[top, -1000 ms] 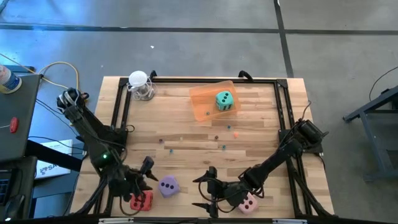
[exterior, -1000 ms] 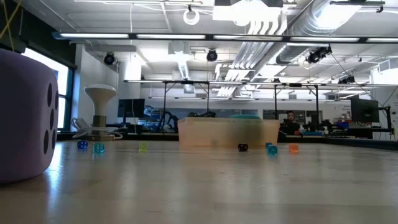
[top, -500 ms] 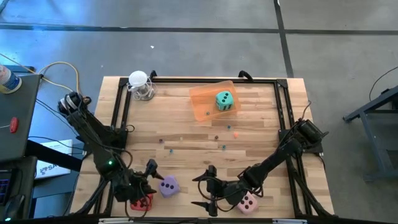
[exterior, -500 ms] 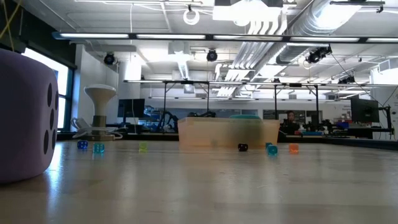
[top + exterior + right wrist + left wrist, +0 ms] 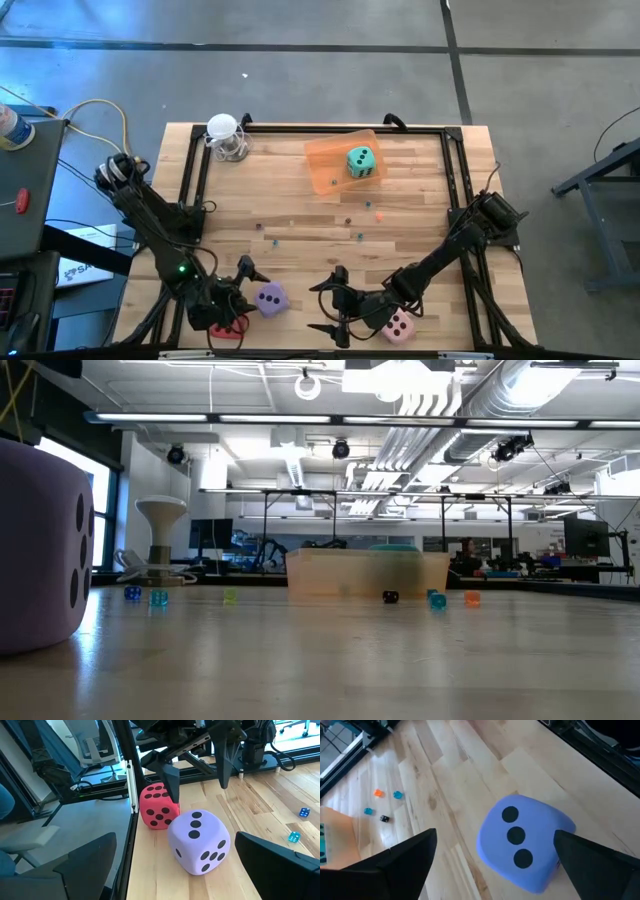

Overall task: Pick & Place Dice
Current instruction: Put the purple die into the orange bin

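Dice first: the teal-green die (image 5: 361, 162) already sits in the orange tray (image 5: 325, 165) at the far side of the table, while three others lie along the near edge. You have the purple die (image 5: 270, 298) just ahead of the left gripper (image 5: 243, 284), the red die (image 5: 228, 325) mostly hidden under that arm at the table's near-left corner, and the pink die (image 5: 398, 324) tucked beside the right arm. Left gripper's fingers are spread wide and hold nothing; in its wrist view the purple die (image 5: 522, 842) lies on the wood ahead of the two dark fingers, not yet between them. Right gripper (image 5: 333, 305) is also wide open and empty, well above the wood between the purple and pink dice, pointing toward the purple one (image 5: 199, 841) with the red die (image 5: 158, 805) touching or just behind it. Reads as the approach step for a pick on the purple die, tray presumably the target. Your next move looks like easing the left gripper forward and down until the fingers straddle the die, then closing. Watch the red die close alongside and the right gripper nearby: crowded corner, easy to nudge something. Small coloured dice (image 5: 360, 236) lie scattered mid-table; ignore them.
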